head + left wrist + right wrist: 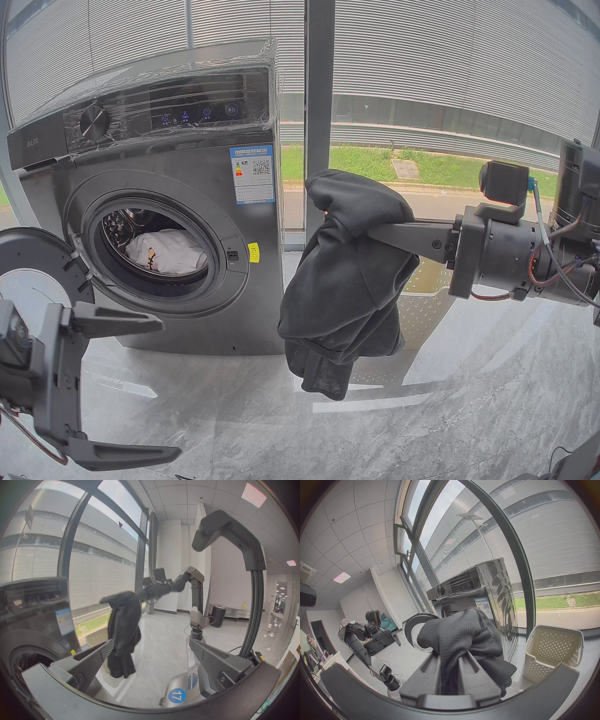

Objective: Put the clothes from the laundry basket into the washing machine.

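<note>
Marble floor (437,400) is spreading below the washing machine (187,300), whose door (31,275) is standing open. My right fingers (406,236) are gripping a black garment (344,294) hanging just beside the machine; my left fingers (119,325) are gaping, empty. I am mid-carry, and next my left fingers are to take the garment over from the right.
</note>
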